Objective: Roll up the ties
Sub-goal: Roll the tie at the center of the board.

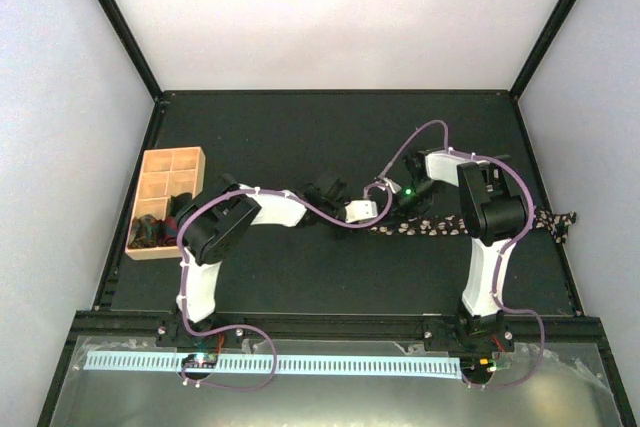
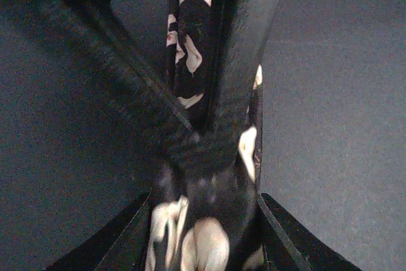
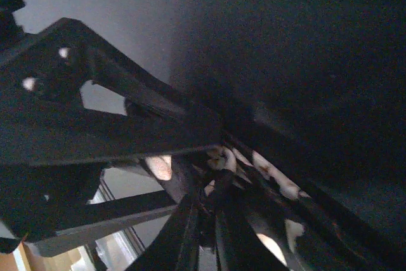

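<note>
Left wrist view: the left pincer (image 2: 196, 147) is clenched on the tie (image 2: 190, 61), with speckled fabric bunched between its fingers. Just beside it, the right pincer (image 3: 209, 211) pinches the tie too. From there the tie runs flat rightward across the dark surface (image 1: 300, 137), ending near its right edge.

Tan wooden compartment tray (image 1: 170, 170) at the black table's (image 1: 300, 127) left edge.
</note>
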